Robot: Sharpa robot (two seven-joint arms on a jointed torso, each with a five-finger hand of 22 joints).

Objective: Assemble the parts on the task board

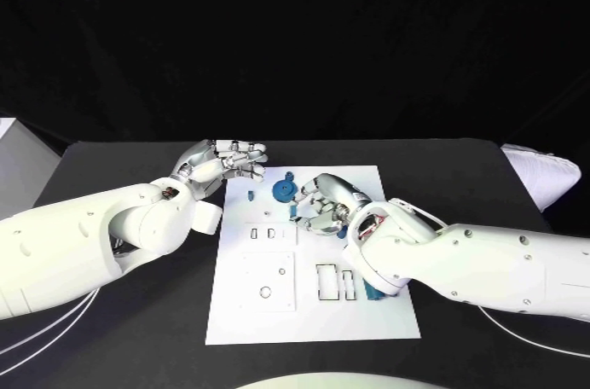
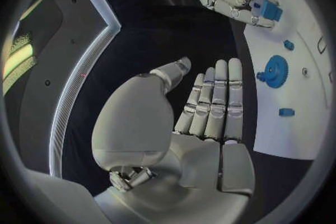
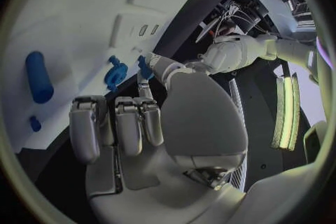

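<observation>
Fingers of the right hand (image 1: pixel 322 203) curl inward over the upper middle of the task board (image 1: pixel 314 321), and a small blue block (image 2: pixel 270 10) sits pinched at their tips in the left wrist view; the right wrist view shows a blue piece against the thumb as well. Taking the board's centre as the dial, that hand lies at about 12 o'clock, its white arm coming in from 4 o'clock.

Nearest the robot, the lower part of the board is bare white. Toward the middle, a square panel with an oval hole (image 1: pixel 266 293) lies at about 8 o'clock, and a pair of upright rectangular slots (image 1: pixel 334 281) at about 4 o'clock. A long blue bar (image 1: pixel 369 293) lies just beside the slots, partly under the right forearm. Farther out, a blue gear (image 1: pixel 284 189) stands at about 11 o'clock, just beside the right hand's fingers. A small blue peg (image 1: pixel 251 195) lies at about 10 o'clock near the board's left edge.

Farthest, the left hand (image 1: pixel 228 160) hovers off the board's far left corner over the black table (image 1: pixel 123 159). In its own wrist view its fingers (image 2: pixel 217 95) stretch out straight, side by side, the thumb apart, holding nothing.
</observation>
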